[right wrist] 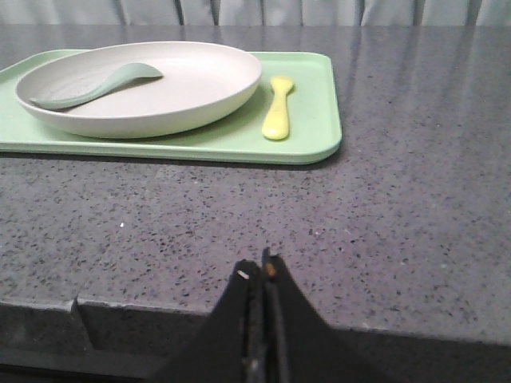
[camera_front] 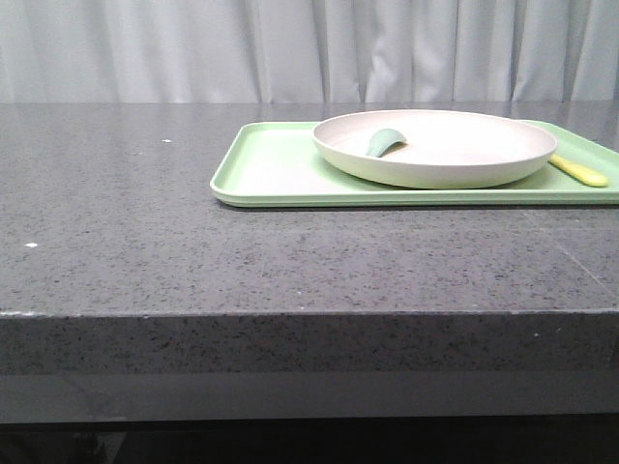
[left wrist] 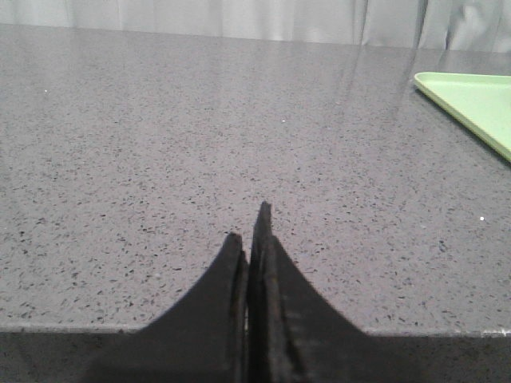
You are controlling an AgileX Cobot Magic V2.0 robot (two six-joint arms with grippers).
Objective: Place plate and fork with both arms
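The cream-white plate (camera_front: 435, 145) (right wrist: 140, 86) rests on a light-green tray (camera_front: 266, 169) (right wrist: 307, 112) at the right of the table. A grey-green spoon (camera_front: 384, 142) (right wrist: 96, 85) lies in the plate. The pale-yellow fork (camera_front: 580, 172) (right wrist: 278, 116) lies on the tray just right of the plate. My right gripper (right wrist: 259, 267) is shut and empty at the table's near edge, well short of the tray. Shut and empty too, my left gripper (left wrist: 251, 231) hangs over bare table left of the tray's corner (left wrist: 471, 100). Neither gripper shows in the front view.
The dark speckled stone table (camera_front: 126, 213) stretches left of the tray. Its front edge (camera_front: 290, 314) runs across the near side. Pale curtains (camera_front: 290, 48) hang behind the table.
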